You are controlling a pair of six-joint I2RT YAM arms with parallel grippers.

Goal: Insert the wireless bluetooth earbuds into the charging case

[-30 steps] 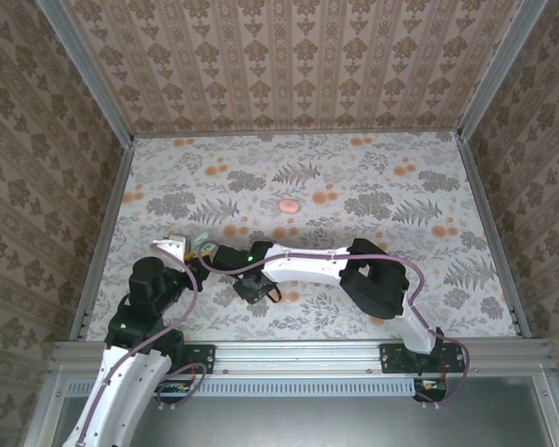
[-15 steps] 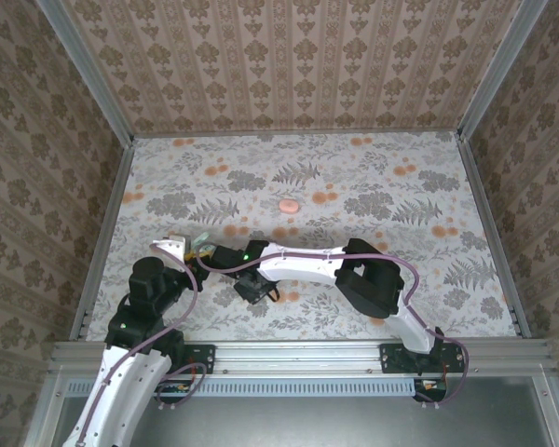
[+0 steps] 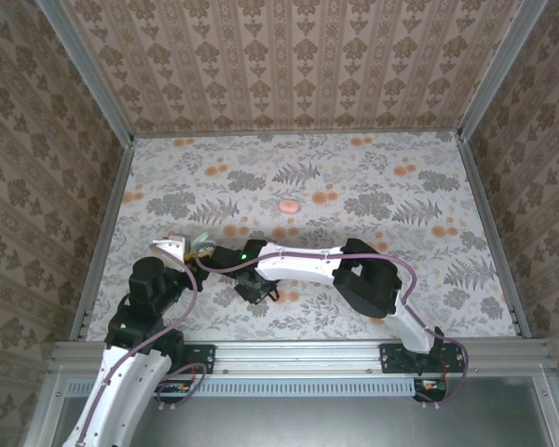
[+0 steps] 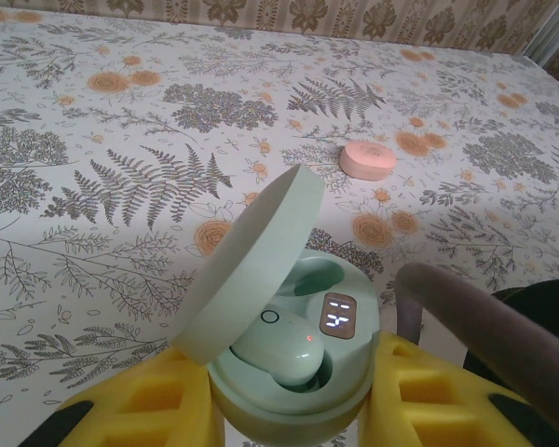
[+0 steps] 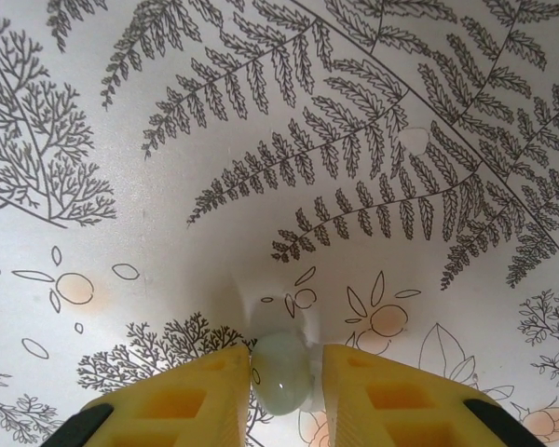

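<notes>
Left gripper [image 4: 289, 410]: yellow fingers closed on the lower body of the charging case [image 4: 293, 372], one on each flank. The case is mint green, and its lid [image 4: 252, 261] is hinged open and tilted up to the left. Seated earbud [image 4: 279, 352], also pale green, sits in the near-left well; beside it on the right is a small lit number display [image 4: 339, 319]. A grey cable [image 4: 484, 317] crosses the lower right corner of the left wrist view, just beside the case. Right gripper [image 5: 287, 368]: fingers part open around the second earbud [image 5: 281, 372], a pale green rounded piece lying between the pads at the fingertips, on the fern-print cloth. From above, the right gripper [image 3: 253, 289] is near the case but apart from it, a little nearer the table's front edge. The right forearm reaches across from the right base to the near-left part of the table [image 3: 401, 186]. Both grippers work in that near-left area, with the left side rail [image 3: 102, 251] close to the left arm. A closed pink case [image 3: 286, 206] lies well apart toward the middle. Open cloth runs from there to the far wall and the right rail.
</notes>
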